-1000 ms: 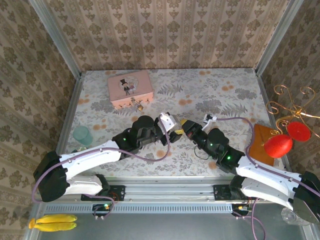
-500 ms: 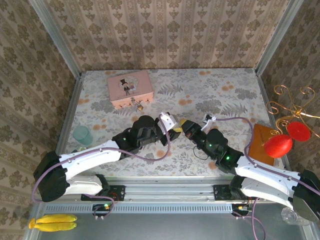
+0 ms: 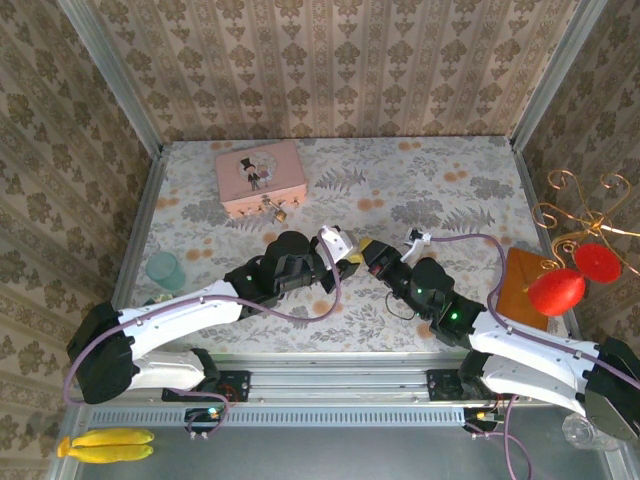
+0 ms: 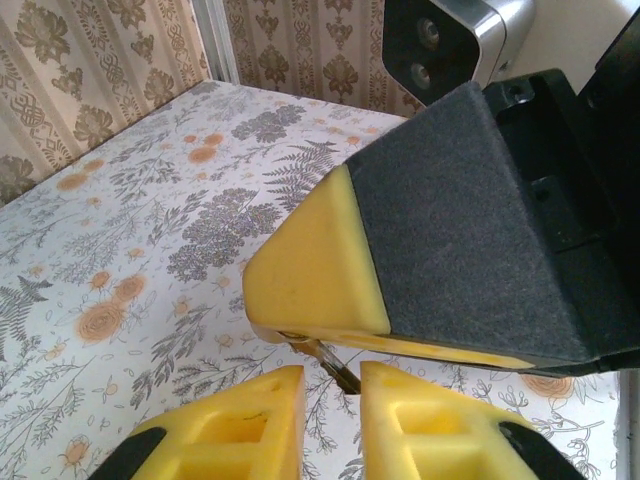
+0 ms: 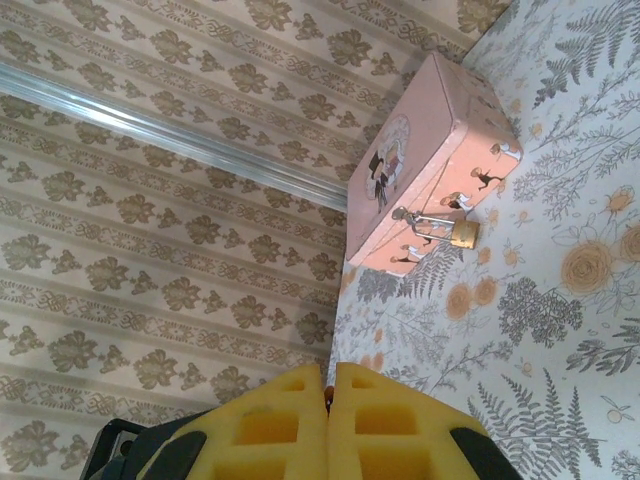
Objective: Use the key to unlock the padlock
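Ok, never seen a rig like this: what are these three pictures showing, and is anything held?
Two robot arms, each ending in a two-finger gripper padded in yellow foam. The overhead picture looks down from behind them at the flowered table. The other two come from cameras on the wrists. On the table are a pink tin, with the small brass padlock hanging at its front, and a green cup. The right gripper is shut on the key, a thin dark sliver; the left gripper faces it, jaws slightly apart.
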You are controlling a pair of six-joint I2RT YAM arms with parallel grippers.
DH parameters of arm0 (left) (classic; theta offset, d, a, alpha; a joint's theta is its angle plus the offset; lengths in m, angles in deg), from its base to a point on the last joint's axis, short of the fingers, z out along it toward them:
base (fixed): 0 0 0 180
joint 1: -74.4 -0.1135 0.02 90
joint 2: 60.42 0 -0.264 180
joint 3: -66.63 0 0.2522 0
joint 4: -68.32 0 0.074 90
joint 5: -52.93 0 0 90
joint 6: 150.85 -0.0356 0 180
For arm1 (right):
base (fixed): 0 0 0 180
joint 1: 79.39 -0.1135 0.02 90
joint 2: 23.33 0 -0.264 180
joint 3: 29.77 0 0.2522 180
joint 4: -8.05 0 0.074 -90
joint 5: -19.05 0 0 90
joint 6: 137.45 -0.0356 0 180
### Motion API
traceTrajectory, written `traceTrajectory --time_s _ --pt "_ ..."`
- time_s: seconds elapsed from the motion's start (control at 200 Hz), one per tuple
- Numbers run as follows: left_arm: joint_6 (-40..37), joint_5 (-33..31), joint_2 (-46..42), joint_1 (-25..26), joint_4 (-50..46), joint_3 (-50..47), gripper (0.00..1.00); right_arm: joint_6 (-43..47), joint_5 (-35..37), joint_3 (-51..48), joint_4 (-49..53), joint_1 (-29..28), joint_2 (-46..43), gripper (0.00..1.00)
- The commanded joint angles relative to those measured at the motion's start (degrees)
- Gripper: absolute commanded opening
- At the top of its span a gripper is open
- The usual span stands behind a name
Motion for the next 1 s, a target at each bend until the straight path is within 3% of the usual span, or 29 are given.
traceTrajectory --time_s 0.0,0.155,0.36,0.58,0.71,0.815,0.92,0.995 --pt "0.66 -4.26 -0.1 -1.23 1.49 1.33 0.2 1.28 0.25 1.88 -0.51 -1.49 0.26 0.0" --pt "0.98 -5.09 -0.05 -1.21 1.14 1.5 0.19 1.58 -0.58 2.01 -1.09 -1.78 0.96 0.0" --pt "1.23 -5.7 0.47 -1.17 0.75 2.2 0.26 1.59 -0.83 2.04 -1.09 -2.21 1.6 0.0" --pt "0.92 -5.45 0.3 -1.29 0.47 2.3 0.08 2.13 0.23 1.62 0.03 -2.32 0.56 0.0" --pt "-0.03 -6.55 -0.38 -1.53 -0.53 2.16 0.01 6.88 0.17 3.54 4.24 -2.22 -0.81 0.0" --pt "-0.4 -7.23 -1.43 -2.63 -2.24 2.1 0.0 14.05 0.63 5.38 9.43 -2.22 -2.5 0.17" --pt "-1.33 -6.37 -3.0 -3.85 -4.97 2.47 0.0 25.22 1.03 5.88 13.25 -1.75 -5.42 0.42" --pt "-2.46 -6.03 -4.28 -4.49 -6.54 2.47 0.0 35.15 1.11 5.68 15.5 -1.38 -8.34 0.5"
